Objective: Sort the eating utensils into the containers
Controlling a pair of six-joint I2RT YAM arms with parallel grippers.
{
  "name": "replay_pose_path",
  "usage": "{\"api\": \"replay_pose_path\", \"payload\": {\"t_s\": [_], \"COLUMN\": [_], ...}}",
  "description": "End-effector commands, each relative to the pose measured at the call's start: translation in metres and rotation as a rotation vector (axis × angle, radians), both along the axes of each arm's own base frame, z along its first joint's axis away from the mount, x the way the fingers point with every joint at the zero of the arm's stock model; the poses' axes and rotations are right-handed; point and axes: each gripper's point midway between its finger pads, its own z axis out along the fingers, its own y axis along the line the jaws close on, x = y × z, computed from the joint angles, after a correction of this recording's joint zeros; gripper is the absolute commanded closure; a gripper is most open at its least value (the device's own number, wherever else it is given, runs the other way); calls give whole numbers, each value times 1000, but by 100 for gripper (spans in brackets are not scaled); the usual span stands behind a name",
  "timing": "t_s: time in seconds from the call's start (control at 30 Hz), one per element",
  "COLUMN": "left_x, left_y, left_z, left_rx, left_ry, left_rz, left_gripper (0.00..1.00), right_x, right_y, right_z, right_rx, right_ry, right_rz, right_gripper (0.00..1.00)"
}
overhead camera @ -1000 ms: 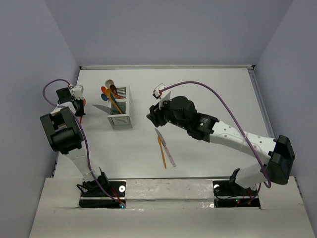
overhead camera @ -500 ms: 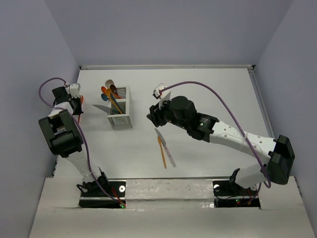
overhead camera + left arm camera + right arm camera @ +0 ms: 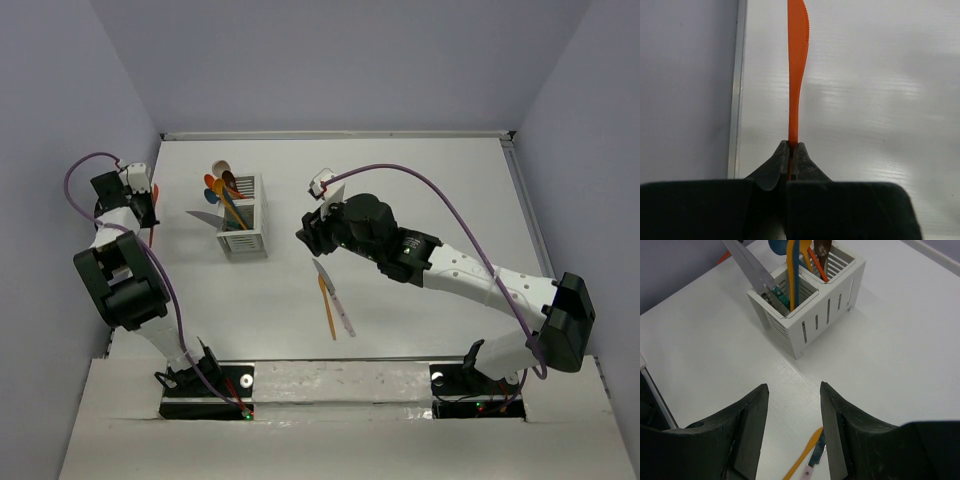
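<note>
One orange knife [image 3: 796, 65], clamped in left claw [image 3: 790, 150], runs beside table edge [image 3: 735, 100].

Slatted white caddy [image 3: 243, 238]: one. Serrated orange knife [image 3: 797, 60]: one. Silver-bladed knife [image 3: 205, 216]: one. Pink-handled knife [image 3: 335, 298]: one. Loose orange utensil [image 3: 327, 310]: one. Spoons [image 3: 215, 187]: at least four.

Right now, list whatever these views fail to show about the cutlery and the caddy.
- Left wrist view: the orange knife's handle end is hidden inside the left gripper.
- Right wrist view: the caddy's floor is hidden by its walls and contents.
- Right wrist view: the loose orange utensil is cut off by the bottom edge.
</note>
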Motion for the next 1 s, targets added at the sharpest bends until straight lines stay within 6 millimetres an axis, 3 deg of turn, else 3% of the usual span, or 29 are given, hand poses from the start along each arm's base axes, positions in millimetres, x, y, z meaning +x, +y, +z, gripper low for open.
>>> {"api": "replay_pose_path", "payload": {"t_s": [0.0,0.27,0.53,0.73,0.93,0.97], "left_x": [10,7,-1,-11,-23,-26], "left_y": [0,-6,-13,-23,-48,-53], "left_z": [57,90,156,195,241,253], "left_rx": [28,23,62,80,52,50], "left_ry": [-121,-181,-306,-375,-488,-517], "left_rz": [-18,-41,-64,-80,-139,-146], "left_gripper": [100,100,100,100,100,100], "right_x": [-3,-4,-3,0,8,10], "right_y": [5,5,10,18,33,35], "right_z": [14,17,24,31,48,60], "right_rx": [30,33,48,65,93,112], "right_ry": [-25,-24,-18,-13,-31,-47], "right_rz": [12,21,24,27,35,31], "right_gripper": [49,49,49,49,49,49]}}
